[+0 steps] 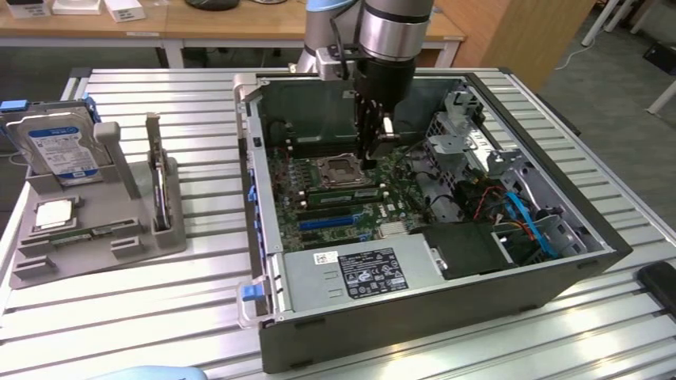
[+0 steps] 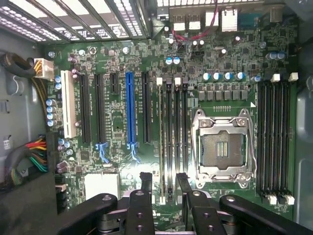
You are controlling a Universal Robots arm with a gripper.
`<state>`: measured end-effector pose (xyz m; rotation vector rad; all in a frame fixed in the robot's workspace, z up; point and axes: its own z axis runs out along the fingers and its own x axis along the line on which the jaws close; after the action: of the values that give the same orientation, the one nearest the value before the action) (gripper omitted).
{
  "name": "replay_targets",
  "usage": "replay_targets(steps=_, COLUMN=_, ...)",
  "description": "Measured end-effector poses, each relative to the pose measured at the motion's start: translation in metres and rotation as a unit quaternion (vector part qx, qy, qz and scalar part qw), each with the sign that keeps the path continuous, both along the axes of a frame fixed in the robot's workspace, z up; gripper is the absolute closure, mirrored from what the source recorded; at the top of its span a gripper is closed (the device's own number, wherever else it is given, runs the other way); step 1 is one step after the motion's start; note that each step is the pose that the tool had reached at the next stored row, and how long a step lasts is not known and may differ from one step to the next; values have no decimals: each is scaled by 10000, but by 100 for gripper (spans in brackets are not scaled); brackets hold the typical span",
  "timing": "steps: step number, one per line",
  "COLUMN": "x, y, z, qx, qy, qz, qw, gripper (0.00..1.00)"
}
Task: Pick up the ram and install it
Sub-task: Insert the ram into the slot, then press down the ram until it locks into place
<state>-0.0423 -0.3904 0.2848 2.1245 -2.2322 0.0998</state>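
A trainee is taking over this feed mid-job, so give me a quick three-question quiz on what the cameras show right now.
1. True or false: the gripper has its jaws shut.
2. Where does the hard drive stand? A) in the grey holder outside the computer case; B) inside the case; C) on the wooden desk.
3. Name the open square part beside the memory slots that the gripper hangs over.
Key: 1 false; 2 A; 3 the CPU socket.

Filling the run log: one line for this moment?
claw: open, holding nothing | where: inside computer case, over motherboard | ram: in slot beside processor socket, between claw tips
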Motion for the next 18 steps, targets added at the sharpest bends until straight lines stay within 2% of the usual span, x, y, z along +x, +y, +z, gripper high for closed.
replay_targets(steps=12, x=-10, y=0, z=0, qx=-1, qy=3, qz=-10, qw=10000, gripper=67)
replay_targets(steps=15, x=-18, y=0, z=0, qx=0, qy=-4, qz=-8, qw=10000, gripper=67)
replay_targets(steps=16, x=-18, y=0, z=0, qx=0, qy=-5, qz=-8, qw=10000, gripper=69)
replay_targets(steps=17, x=-19, y=0, z=0, qx=0, qy=-5, qz=-8, qw=10000, gripper=75)
replay_targets(steps=18, x=-19, y=0, z=0, qx=0, qy=-5, qz=-9, qw=10000, gripper=75)
